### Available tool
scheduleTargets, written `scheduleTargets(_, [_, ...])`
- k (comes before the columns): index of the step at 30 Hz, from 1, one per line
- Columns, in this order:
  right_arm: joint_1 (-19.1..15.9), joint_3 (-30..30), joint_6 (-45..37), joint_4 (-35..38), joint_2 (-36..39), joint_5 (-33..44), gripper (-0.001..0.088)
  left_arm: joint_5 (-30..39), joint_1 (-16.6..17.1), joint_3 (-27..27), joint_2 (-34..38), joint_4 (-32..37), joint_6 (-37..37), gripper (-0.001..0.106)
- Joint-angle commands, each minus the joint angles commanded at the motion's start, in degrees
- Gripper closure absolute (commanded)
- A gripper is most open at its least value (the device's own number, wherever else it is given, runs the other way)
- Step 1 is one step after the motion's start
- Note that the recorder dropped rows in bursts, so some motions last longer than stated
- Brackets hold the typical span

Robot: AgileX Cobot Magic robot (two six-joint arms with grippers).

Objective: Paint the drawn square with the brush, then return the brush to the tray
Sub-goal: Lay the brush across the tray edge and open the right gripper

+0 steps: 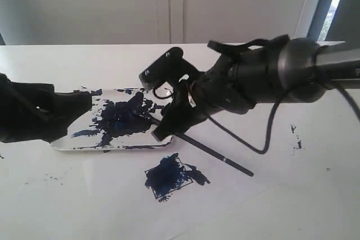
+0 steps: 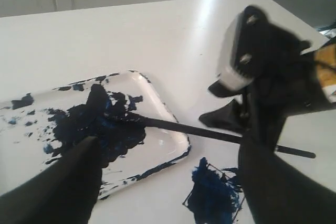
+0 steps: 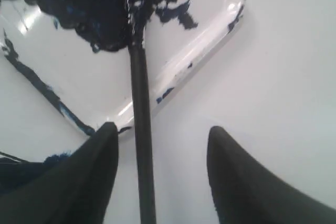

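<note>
Right claw over the tray's near end: its two fingers stand apart, and the brush lies below them unclamped, closer to one finger than the other. The handle's long axis runs straight ahead of the claw, roughly in line with its fingers. Behind the claw the free end appears to rest on the table. Just ahead, the shaft crosses the rim of the tray. Farther ahead, the paint-soaked tip lies in the dark blue pool on the tray floor. The drawn square, filled with blue, sits to the claw's side, near the tray and apart from the brush. Farthest, the left claw, fingers also apart and empty, hangs at the tray's opposite end. The right arm is the nearer to the handle. Judged next move: rise straight up.
</note>
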Motion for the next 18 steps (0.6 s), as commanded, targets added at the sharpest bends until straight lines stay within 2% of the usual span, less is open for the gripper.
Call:
scheduleTargets(7, [3.1,4.1,0.3,2.4,-12.0,0.0,0.0607,2.8,0.0,3.3,-6.7,0.0,-0.1,0.03])
scheduleTargets(14, [6.0,14.6,0.3,4.9,-23.1,-6.3,0.0837,3.2,0.0,7.3,-15.4,-0.6,-0.2,0.03])
scheduleTargets(18, [8.2,21.7,1.1,6.0,-29.2,-11.6,0.0868,3.1,0.0,9.1,-19.2,-1.2,-0.4,0.03])
